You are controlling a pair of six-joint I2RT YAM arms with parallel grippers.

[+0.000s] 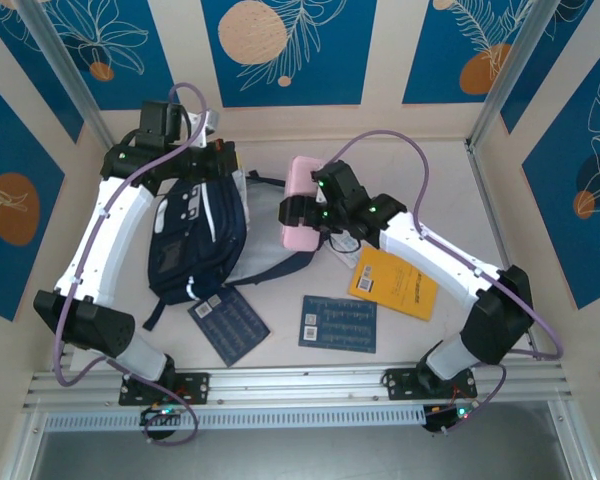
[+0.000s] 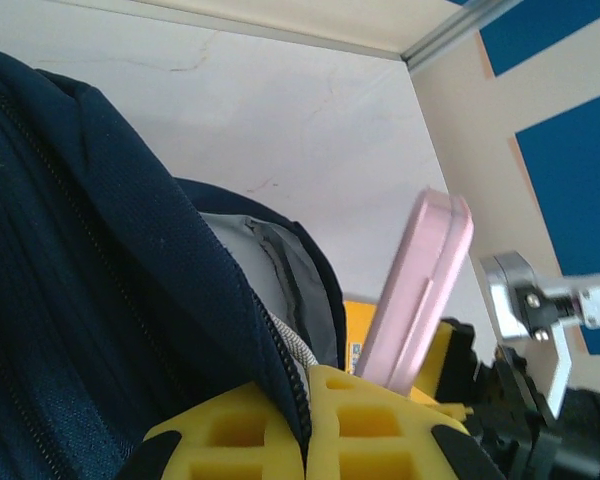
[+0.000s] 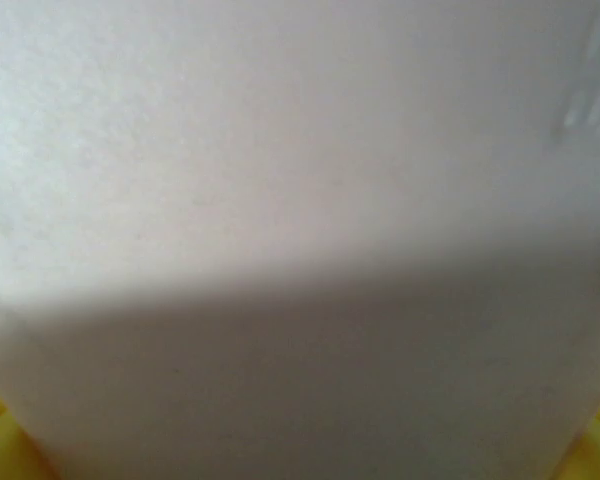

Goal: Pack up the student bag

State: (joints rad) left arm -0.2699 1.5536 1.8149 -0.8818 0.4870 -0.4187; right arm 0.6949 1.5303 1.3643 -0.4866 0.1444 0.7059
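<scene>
Nearest the arms' bases, two dark blue booklets lie flat on the table (image 1: 420, 170), one (image 1: 228, 322) turned at an angle just beside the bag's lower corner, the other (image 1: 338, 323) squarer and a little to its right; each carries a small white barcode label. One yellow book (image 1: 392, 283) lies slightly farther back, partly under the right forearm.

Beyond these, left of centre, lies the one student bag (image 1: 195, 240). It is dark navy fabric with thin white stripes, white patches near its top and a front zip pocket, with dark straps trailing from its lower end. Its main opening gapes toward the right, showing grey lining (image 1: 265, 235).

The left gripper (image 2: 307, 400) is at the bag's far upper edge, its yellow fingers (image 2: 230, 435) pinched tight on the navy fabric next to the zip teeth.

The right gripper (image 1: 305, 212) has its jaws spread wide around the single pink case (image 1: 300, 178), gripping it by its sides. The case stands tilted just beside the bag's mouth, and its pale face nearly fills the right wrist view, with yellow pads at the lower corners
</scene>
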